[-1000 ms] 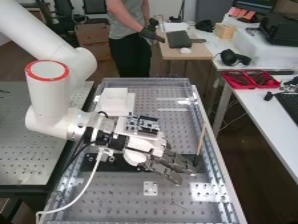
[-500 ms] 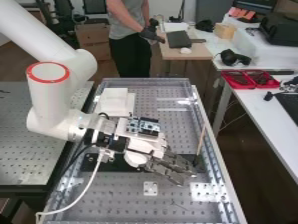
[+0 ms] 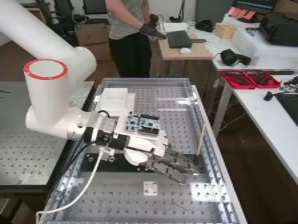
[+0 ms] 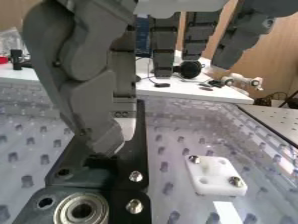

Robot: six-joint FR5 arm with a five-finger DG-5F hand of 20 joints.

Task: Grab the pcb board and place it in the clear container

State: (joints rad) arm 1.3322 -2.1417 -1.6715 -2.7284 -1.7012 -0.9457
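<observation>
High view: hand (image 3: 138,157) mid-frame, fingers loosely extended, gripping nothing. Circuit board (image 3: 144,123) at its back, near centre; loose or mounted, can't tell. Grab and placing both look undone.

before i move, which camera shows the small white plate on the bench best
The wrist view: the small white plate appears large there, with two shiny screws easy to make out. The high view shows it smaller, from above, nearer the bench's near end than the black plate.
</observation>
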